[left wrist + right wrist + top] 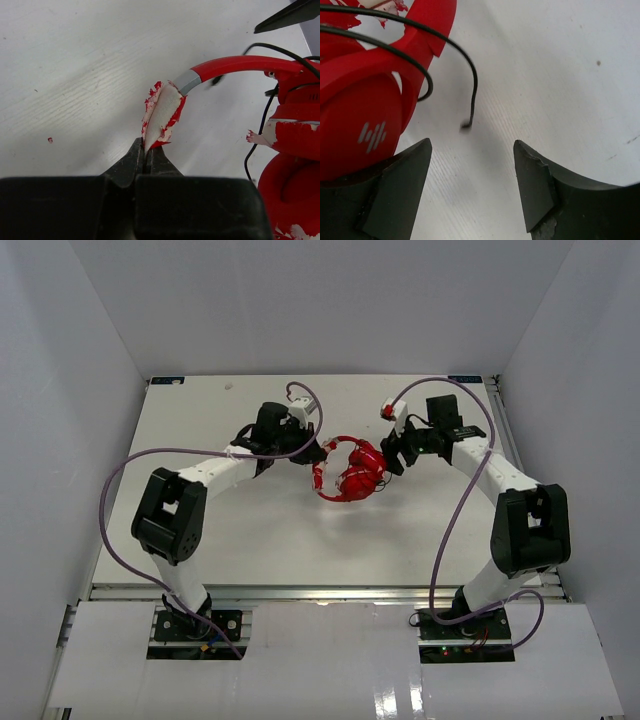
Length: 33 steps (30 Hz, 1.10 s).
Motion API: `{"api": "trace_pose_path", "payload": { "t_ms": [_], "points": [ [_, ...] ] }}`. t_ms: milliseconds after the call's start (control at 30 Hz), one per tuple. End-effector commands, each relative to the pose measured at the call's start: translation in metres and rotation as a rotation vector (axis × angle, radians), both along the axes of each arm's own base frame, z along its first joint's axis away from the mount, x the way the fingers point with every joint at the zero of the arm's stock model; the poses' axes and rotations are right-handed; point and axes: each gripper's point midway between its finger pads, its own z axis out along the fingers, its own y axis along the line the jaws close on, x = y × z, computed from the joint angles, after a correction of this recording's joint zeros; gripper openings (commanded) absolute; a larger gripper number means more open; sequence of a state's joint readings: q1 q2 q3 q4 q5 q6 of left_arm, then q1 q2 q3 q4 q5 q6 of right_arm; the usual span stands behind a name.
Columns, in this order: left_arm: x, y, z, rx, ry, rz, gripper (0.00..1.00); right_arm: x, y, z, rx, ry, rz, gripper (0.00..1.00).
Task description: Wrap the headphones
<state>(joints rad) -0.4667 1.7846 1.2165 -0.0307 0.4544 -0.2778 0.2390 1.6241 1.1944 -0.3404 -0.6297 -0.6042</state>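
Note:
The red headphones (352,474) hang above the white table (250,530) between my two grippers. My left gripper (316,454) is shut on the worn white-and-red padding at the end of the headband (161,114); its fingertips (148,151) pinch the lower tip of the padding. The red headband (240,65) curves right to an earcup (295,185), and the thin black cable (260,125) hangs beside it. My right gripper (392,458) is open and empty (472,150), next to an earcup with a grey logo (360,125). The cable's loose end (467,124) lies just ahead of its jaws.
Thick purple robot cables loop off both arms, one on the left (113,502) and one on the right (458,502). White walls (60,390) enclose the table on three sides. A small red flake (50,140) lies on the table.

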Motion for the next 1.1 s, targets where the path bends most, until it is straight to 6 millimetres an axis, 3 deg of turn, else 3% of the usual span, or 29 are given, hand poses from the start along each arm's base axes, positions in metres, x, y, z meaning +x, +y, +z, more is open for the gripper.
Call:
{"api": "trace_pose_path", "payload": {
  "t_ms": [0,267,567,733,800,933,1000,1067],
  "points": [
    [0.013,-0.005,0.002,-0.065,-0.013,0.033,0.00,-0.005,-0.022,-0.008,0.004,0.033,-0.057,0.75],
    [0.030,0.009,-0.038,0.019,0.014,0.112,0.00,-0.009,-0.054,-0.005,0.026,0.036,-0.133,0.76],
    [0.055,0.028,-0.076,0.134,0.049,0.263,0.00,-0.029,-0.060,0.008,0.067,0.018,-0.135,0.77],
    [0.067,0.042,-0.083,0.187,0.048,0.360,0.00,-0.037,-0.060,0.009,0.074,0.012,-0.128,0.77],
    [0.071,0.046,-0.087,0.209,0.057,0.391,0.08,-0.039,-0.060,0.008,0.077,0.017,-0.126,0.77],
    [0.072,0.053,-0.093,0.253,0.084,0.420,0.47,-0.043,-0.060,0.006,0.078,0.020,-0.124,0.77],
    [0.071,0.054,-0.089,0.257,0.083,0.421,0.71,-0.045,-0.060,0.005,0.078,0.020,-0.122,0.77],
    [0.068,0.054,-0.083,0.255,0.079,0.403,0.83,-0.047,-0.061,0.006,0.073,0.016,-0.123,0.79]
  ]
}}
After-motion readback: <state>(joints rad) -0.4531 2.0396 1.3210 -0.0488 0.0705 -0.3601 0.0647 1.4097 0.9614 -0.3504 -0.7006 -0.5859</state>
